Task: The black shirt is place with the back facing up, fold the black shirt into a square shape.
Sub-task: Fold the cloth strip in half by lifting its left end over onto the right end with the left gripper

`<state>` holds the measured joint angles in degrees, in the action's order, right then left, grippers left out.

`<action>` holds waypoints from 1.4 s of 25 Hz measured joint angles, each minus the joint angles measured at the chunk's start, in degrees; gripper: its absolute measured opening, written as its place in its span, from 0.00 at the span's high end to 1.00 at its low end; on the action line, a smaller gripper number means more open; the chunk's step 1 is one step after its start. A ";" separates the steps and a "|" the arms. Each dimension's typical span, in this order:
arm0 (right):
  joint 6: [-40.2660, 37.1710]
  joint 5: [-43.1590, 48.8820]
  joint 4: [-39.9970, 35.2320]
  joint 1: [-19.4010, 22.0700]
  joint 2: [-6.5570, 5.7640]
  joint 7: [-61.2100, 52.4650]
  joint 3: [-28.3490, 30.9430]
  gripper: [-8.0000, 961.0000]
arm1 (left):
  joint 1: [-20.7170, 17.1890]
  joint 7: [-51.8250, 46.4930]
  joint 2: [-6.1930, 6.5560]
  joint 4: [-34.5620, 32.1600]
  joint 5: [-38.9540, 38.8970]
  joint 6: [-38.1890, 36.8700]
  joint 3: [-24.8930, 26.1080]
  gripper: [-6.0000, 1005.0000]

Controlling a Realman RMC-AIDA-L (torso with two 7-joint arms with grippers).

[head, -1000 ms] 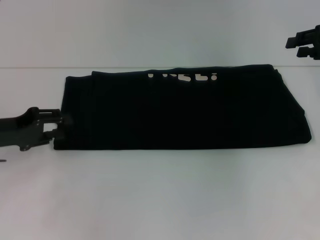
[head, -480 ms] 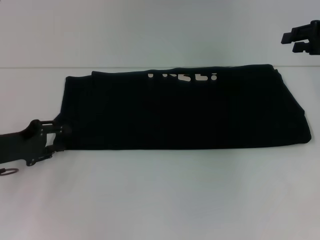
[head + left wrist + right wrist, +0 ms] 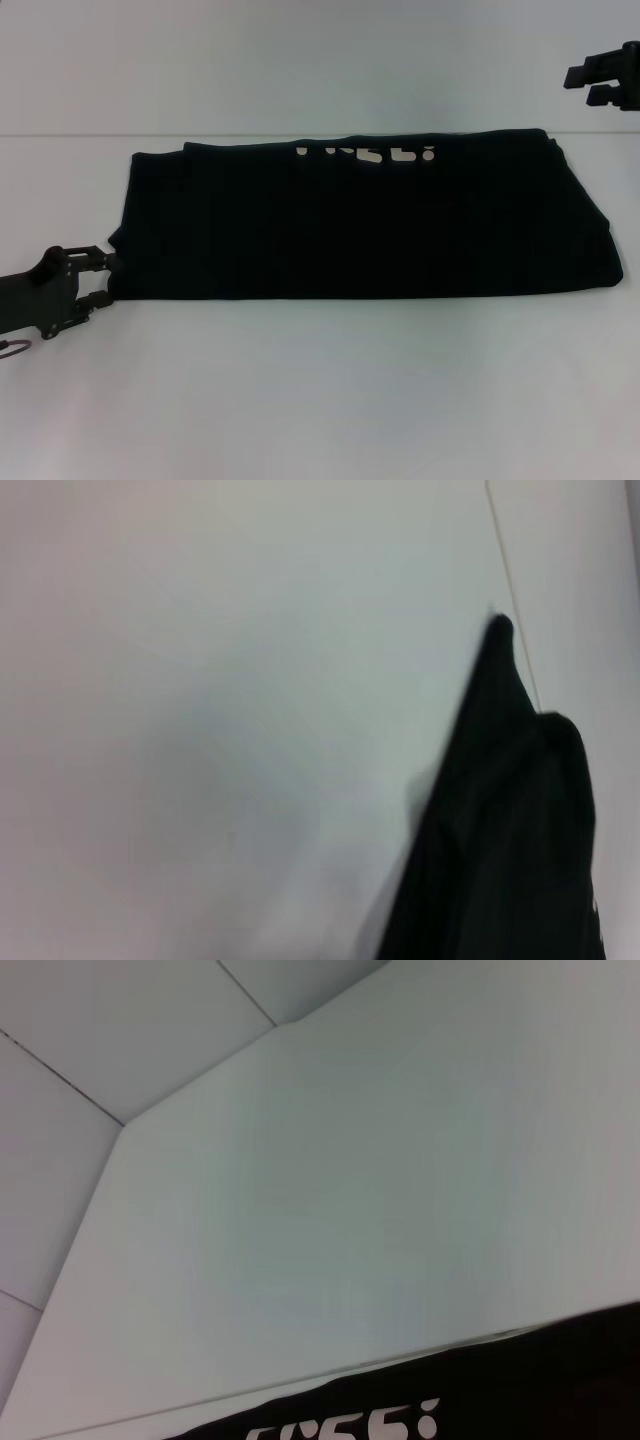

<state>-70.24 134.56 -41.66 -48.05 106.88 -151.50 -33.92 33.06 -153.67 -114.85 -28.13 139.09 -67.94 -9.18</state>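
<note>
The black shirt [image 3: 370,225] lies flat on the white table [image 3: 320,390], folded into a long band running left to right. Part of its white print [image 3: 365,155] peeks out along the far edge. My left gripper [image 3: 105,280] is low at the band's near left corner, fingers apart, tips at the cloth's edge and holding nothing. My right gripper [image 3: 582,86] hangs open and empty, raised beyond the far right corner. The left wrist view shows the shirt's edge [image 3: 510,830]. The right wrist view shows the shirt [image 3: 560,1380] and its print [image 3: 350,1427].
A seam in the table runs just behind the shirt, with more white tabletop beyond it. Bare white tabletop lies in front of the shirt and to its left.
My left gripper has slid down and to the left, along the shirt's left edge toward the near left corner. The shirt has stayed flat. The right gripper has barely moved.
</note>
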 joint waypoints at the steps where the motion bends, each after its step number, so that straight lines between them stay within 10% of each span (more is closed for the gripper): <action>1: 0.00 0.00 0.00 0.04 0.00 -0.02 0.04 0.51 | -0.03 -0.31 -0.02 0.01 -0.04 0.40 0.01 0.47; 35: -0.07 -0.35 0.00 0.51 -0.18 -0.07 0.44 0.51 | 2.50 -0.23 -0.83 4.55 -0.21 3.54 -0.62 0.47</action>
<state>-70.31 134.21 -41.66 -47.54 106.70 -151.57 -33.49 35.56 -153.89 -115.68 -23.58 138.88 -64.40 -9.79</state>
